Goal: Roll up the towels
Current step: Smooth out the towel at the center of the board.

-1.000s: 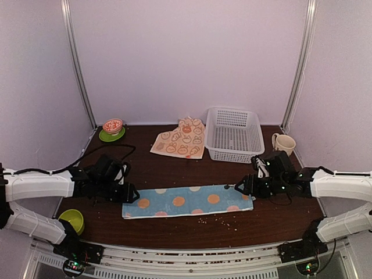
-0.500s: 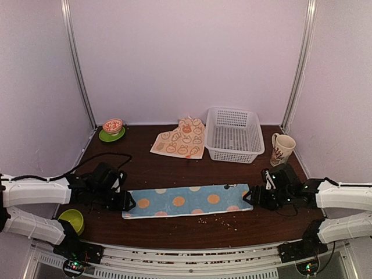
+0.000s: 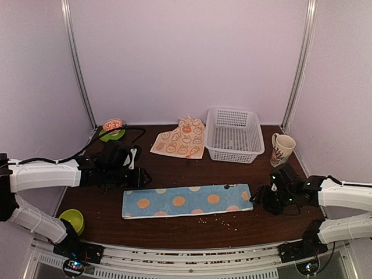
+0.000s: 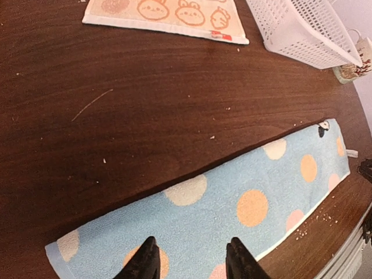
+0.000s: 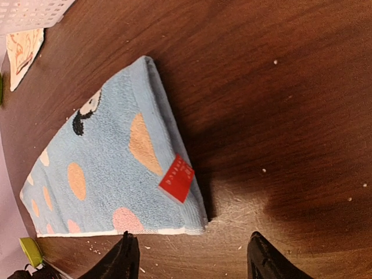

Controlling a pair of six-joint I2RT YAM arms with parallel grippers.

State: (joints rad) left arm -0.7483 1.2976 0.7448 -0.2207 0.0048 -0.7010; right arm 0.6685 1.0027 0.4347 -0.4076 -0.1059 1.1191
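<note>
The light blue towel (image 3: 187, 201) with peach circles lies folded into a long flat strip across the front of the table. My left gripper (image 3: 142, 177) is open and hovers just behind the strip's left part; in the left wrist view its fingertips (image 4: 192, 258) frame bare towel (image 4: 232, 203) and hold nothing. My right gripper (image 3: 258, 195) stands open just off the strip's right end. In the right wrist view it (image 5: 193, 256) straddles bare table beside the towel corner (image 5: 104, 174) with its red tag (image 5: 177, 177). The cream rabbit towel (image 3: 181, 139) lies spread at the back.
A white basket (image 3: 234, 135) stands at the back right, with a mug (image 3: 282, 149) beside it. A patterned bowl on a green saucer (image 3: 113, 129) sits back left, and a green bowl (image 3: 71, 220) front left. Crumbs dot the wood in front of the blue towel.
My left gripper rose off the strip's left end and moved back and to the right. My right gripper drew back to the right, off the strip's right end. The towel stayed put.
</note>
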